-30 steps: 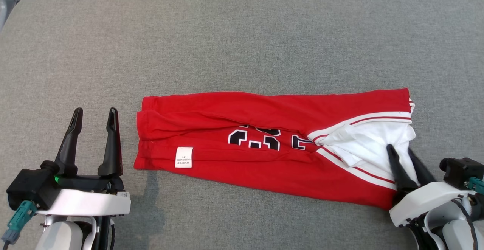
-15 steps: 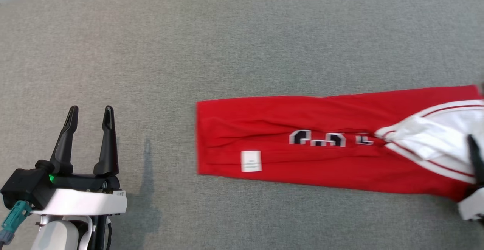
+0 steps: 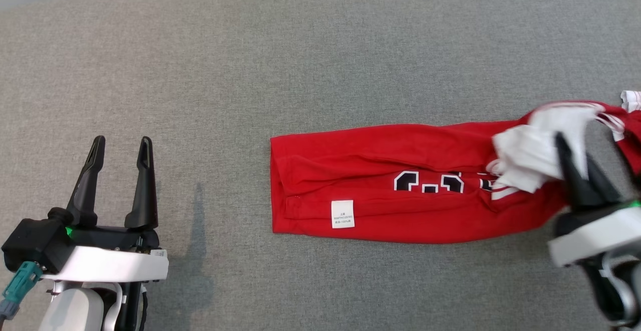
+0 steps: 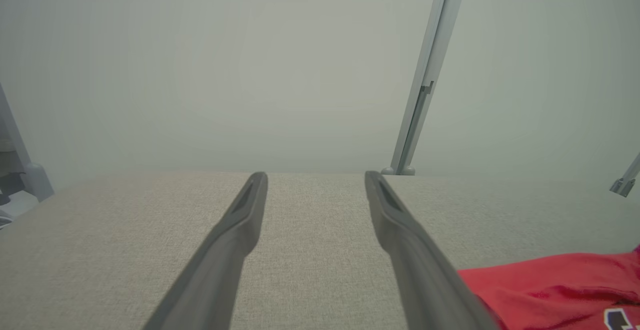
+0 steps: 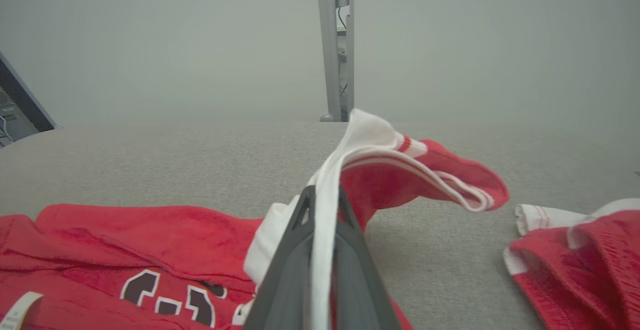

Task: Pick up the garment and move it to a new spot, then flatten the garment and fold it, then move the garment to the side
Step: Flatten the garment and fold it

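Head view: garment (image 3: 380, 191) stretched along surface (image 3: 250, 70), right end raised in clenched right hand (image 3: 574, 146); left hand (image 3: 122, 139) released, well apart. Left wrist view: spread, empty, red corner just beside. Right wrist view: pinching white hem (image 5: 360, 130). Soft, light, limp; likely best gripped at corners.

Long dark tapered fingers (image 3: 145, 181), white wrist shells (image 3: 110, 267), a teal plug (image 3: 20, 282) beside the left end effector (image 3: 122, 140).

The right hand (image 3: 574, 148) has clamped onto the garment (image 3: 380, 171) at its white end and lifted that end up.
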Motion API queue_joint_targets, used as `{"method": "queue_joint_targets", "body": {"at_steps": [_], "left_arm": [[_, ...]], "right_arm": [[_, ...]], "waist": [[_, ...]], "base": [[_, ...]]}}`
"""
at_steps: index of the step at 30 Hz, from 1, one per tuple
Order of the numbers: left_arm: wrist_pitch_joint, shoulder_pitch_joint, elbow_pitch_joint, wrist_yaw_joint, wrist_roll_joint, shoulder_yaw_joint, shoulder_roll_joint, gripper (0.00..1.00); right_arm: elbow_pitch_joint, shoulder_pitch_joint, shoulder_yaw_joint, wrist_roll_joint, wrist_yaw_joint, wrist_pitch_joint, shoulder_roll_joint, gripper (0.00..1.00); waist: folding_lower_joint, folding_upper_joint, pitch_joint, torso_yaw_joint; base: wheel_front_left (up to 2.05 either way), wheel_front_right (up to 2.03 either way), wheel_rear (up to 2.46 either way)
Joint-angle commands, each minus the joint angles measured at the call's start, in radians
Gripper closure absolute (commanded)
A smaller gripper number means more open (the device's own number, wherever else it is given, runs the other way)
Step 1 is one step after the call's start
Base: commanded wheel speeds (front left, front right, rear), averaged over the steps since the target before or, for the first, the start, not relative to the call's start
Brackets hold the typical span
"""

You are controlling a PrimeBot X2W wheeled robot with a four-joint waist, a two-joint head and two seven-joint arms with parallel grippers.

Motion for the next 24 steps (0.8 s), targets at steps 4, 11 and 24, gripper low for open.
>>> {"method": "queue_joint_targets", "body": {"at_steps": [4,11,24], "left_arm": [[0.0,-0.016,0.002,-0.004,-0.002,-0.006,0.002,0.0],[-0.001,-0.032,0.021,-0.017,-0.011,-0.027,-0.011,0.0],[-0.002,-0.075,0.065,-0.045,0.007,-0.057,-0.044,0.0]], "right_arm": [[-0.152,-0.036,0.114,0.0,0.0,0.08,0.064,1.0],[-0.186,-0.111,0.352,-0.009,0.0,0.14,0.179,1.0],[0.163,-0.259,0.507,0.053,0.0,-0.005,0.267,1.0]], "waist": [[0.0,-0.0001,-0.003,0.01],[0.0,-0.0001,0.003,0.051],[0.0,-0.0001,0.029,0.131]], "base": [[0.0,0.0,0.0],[0.0,0.0,0.0],[0.0,0.0,0.0]]}}
